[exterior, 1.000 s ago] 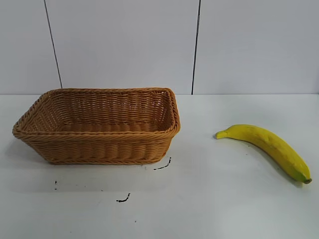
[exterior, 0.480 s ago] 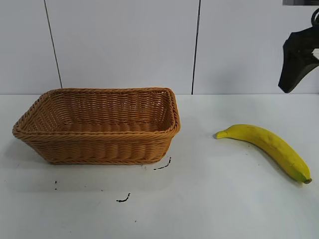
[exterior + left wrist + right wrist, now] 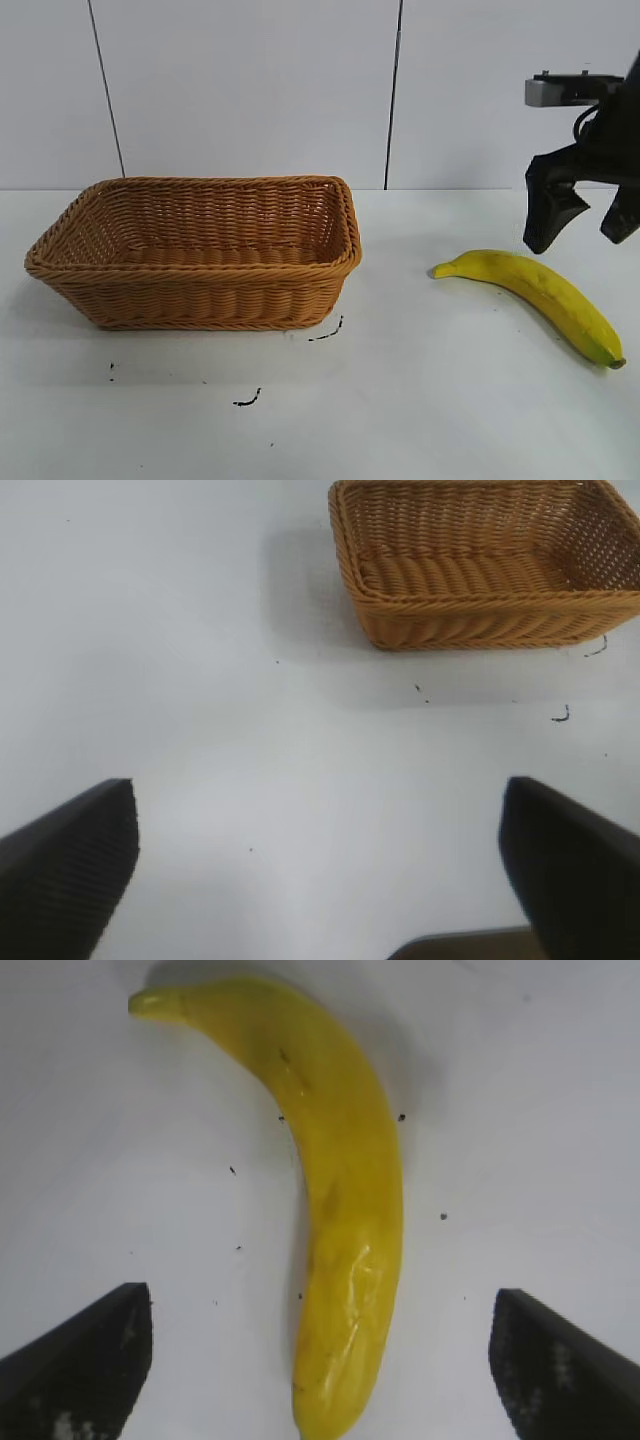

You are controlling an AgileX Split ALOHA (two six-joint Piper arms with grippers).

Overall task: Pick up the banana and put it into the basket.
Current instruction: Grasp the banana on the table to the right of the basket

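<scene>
Nearest the outside camera is bare white table with a few small dark marks on it. Past those marks, on the left half, sits the wicker basket, tan and rectangular, with nothing inside it. The banana lies flat on the table well to the right of the basket, apart from it, its stem end toward the basket and its dark tip toward the right edge of the view.

I am the right gripper, hanging just above and behind the middle of the banana, pointing steeply downward. My fingers are spread wide and hold nothing. In my own wrist view the banana runs lengthwise through the gap, and my two dark fingertips stand clear of it on either side, not touching.

My left gripper waits over open table short of the basket, also spread wide and empty.

I judge this to be the reach, with the grasp not yet made. The next move, as I read it, calls for lowering until my fingertips bracket the thick middle of the banana, then closing across its width. The fruit is curved and smooth, so a grip off centre could let it pivot. After that comes a lift and a carry across to the basket.

Farthest back is a plain pale wall crossed by two thin dark vertical lines.
</scene>
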